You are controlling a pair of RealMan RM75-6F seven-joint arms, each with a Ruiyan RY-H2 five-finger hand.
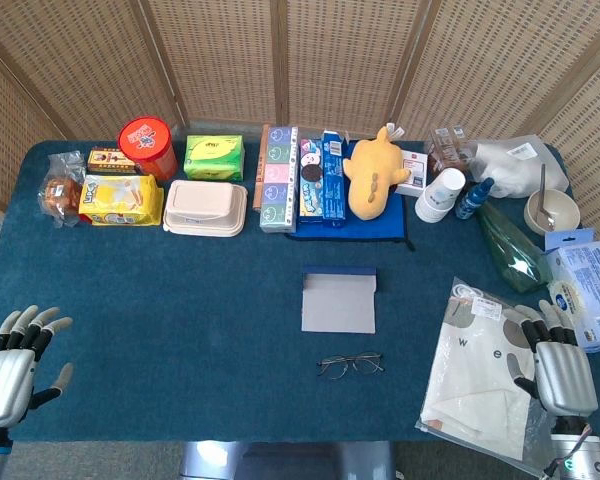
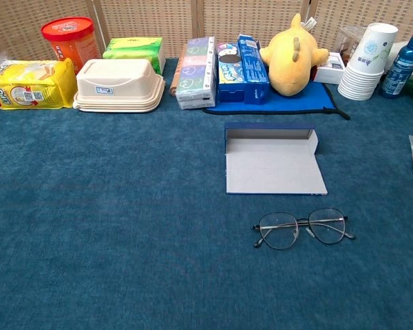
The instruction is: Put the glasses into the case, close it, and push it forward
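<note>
Glasses (image 2: 303, 228) folded out on desk (image 2: 110, 227), just before open case (image 2: 272, 163) | left hand (image 1: 10, 365) fingers spread, holding nothing | right hand (image 1: 558, 362) fingers apart, hovering over plastic bag (image 1: 475, 375)

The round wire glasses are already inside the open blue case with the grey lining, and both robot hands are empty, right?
Not quite. The round wire-framed glasses lie on the blue cloth table, just in front of the open blue case with the grey lining, not inside it; the chest view shows this clearly. The rest holds: the left robot hand and the right robot hand hold nothing.
</note>
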